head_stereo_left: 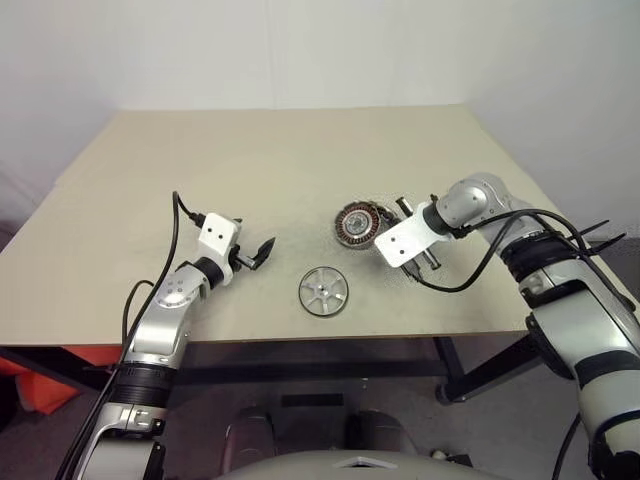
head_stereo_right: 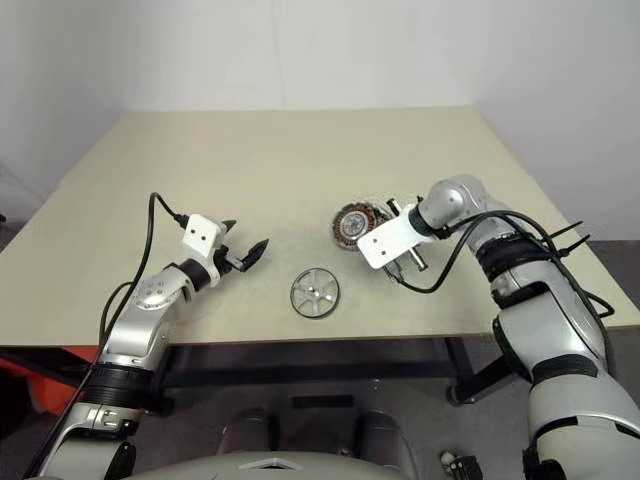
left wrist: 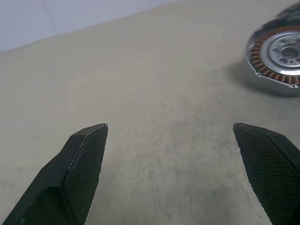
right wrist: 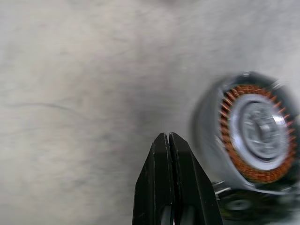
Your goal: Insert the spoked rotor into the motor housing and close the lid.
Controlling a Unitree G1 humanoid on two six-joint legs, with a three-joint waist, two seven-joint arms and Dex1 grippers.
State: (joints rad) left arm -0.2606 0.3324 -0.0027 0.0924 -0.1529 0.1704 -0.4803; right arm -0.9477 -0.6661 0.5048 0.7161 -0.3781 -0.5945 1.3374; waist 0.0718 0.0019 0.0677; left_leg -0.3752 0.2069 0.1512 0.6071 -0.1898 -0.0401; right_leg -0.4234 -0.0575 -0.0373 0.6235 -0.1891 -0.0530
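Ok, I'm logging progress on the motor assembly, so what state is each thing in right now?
spoked rotor: lying flat on the table, not yet inserted, untouched.
motor housing: on the table, open, copper windings exposed, no rotor or lid on it.
left gripper: open, empty, beside the rotor.
right gripper: shut, holding nothing, next to the housing.
table: bears both parts.

The motor housing (left wrist: 277, 55) runs off the left wrist picture's edge, and it is smeared with blur in the right wrist view. A small dark part (right wrist: 241, 205) beside it is too blurred to identify.
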